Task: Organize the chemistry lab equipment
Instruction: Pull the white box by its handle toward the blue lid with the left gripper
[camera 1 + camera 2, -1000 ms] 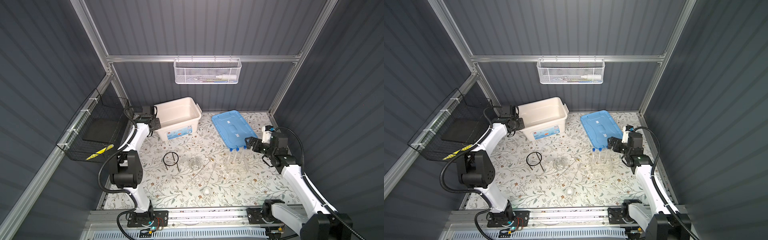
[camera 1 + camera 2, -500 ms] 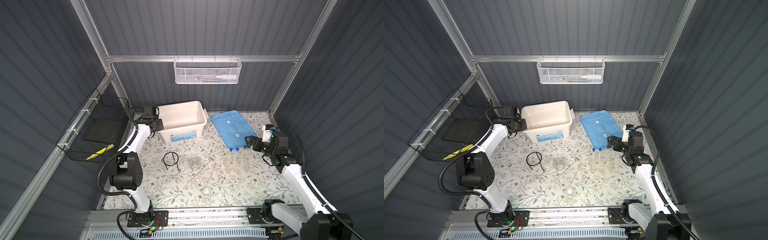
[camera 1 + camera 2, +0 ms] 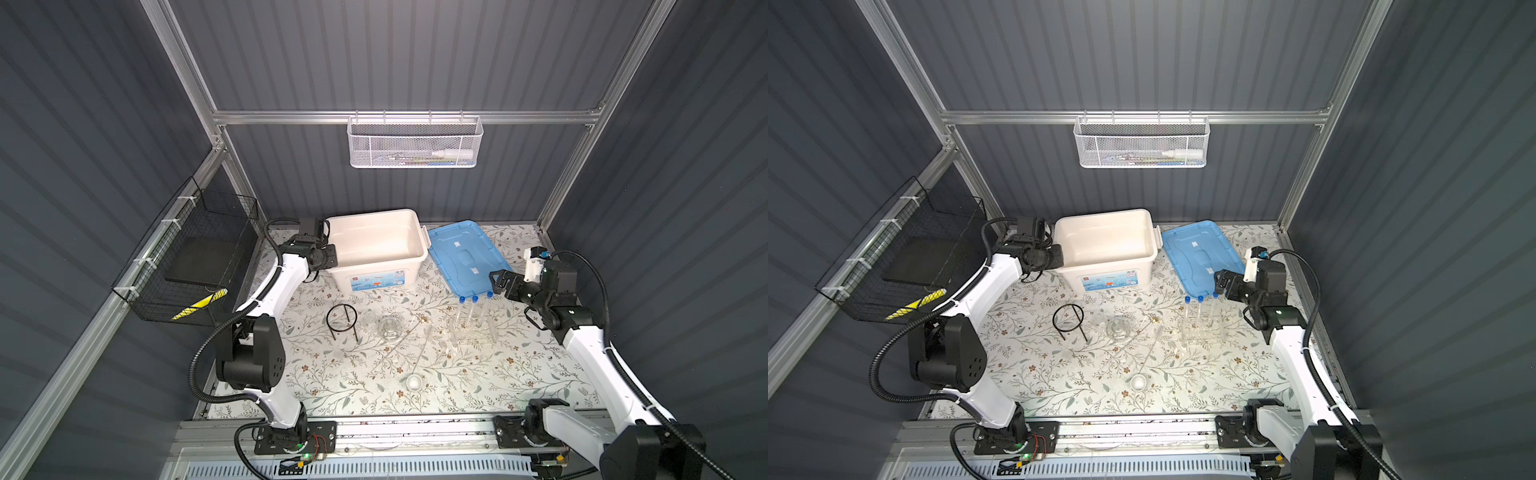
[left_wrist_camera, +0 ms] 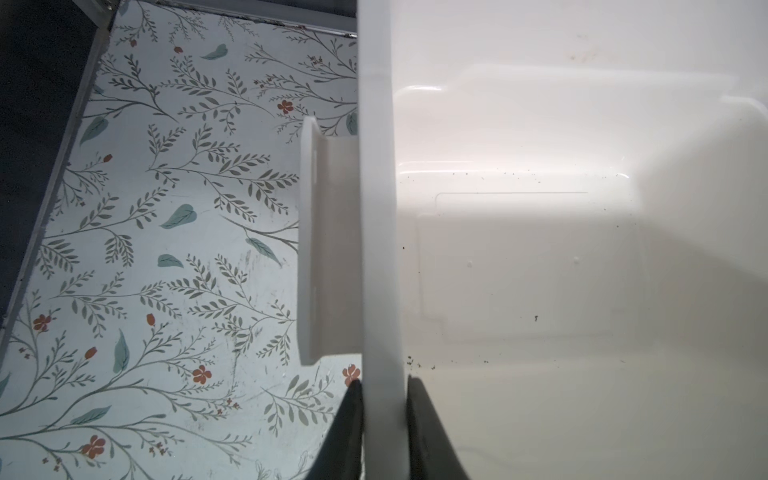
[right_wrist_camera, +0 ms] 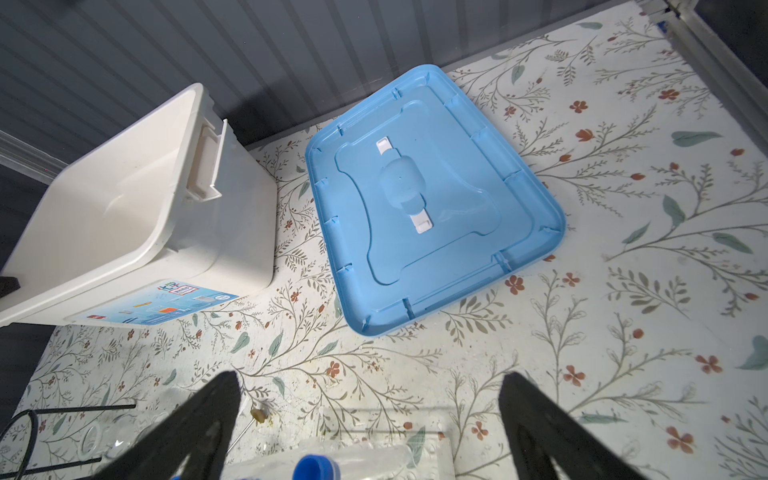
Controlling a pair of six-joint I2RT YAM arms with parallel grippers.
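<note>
My left tool (image 4: 384,386): clenched on the box (image 4: 380,208) rim, beside its handle.
My right tool (image 5: 370,380): released, above the tubes (image 3: 472,311) in their rack (image 3: 473,334).
Tripod (image 3: 341,319), dish (image 3: 414,380): loose on the worktop (image 3: 519,374), before the box.
Method: I slide the box low and level, clear of the tripod.

left jaws clamped, right jaws spread wide

This is a robot test booth, with dark ribbed walls (image 3: 395,54), a metal frame (image 3: 291,117) and two arms (image 3: 286,274) on a rail (image 3: 415,432).
</note>
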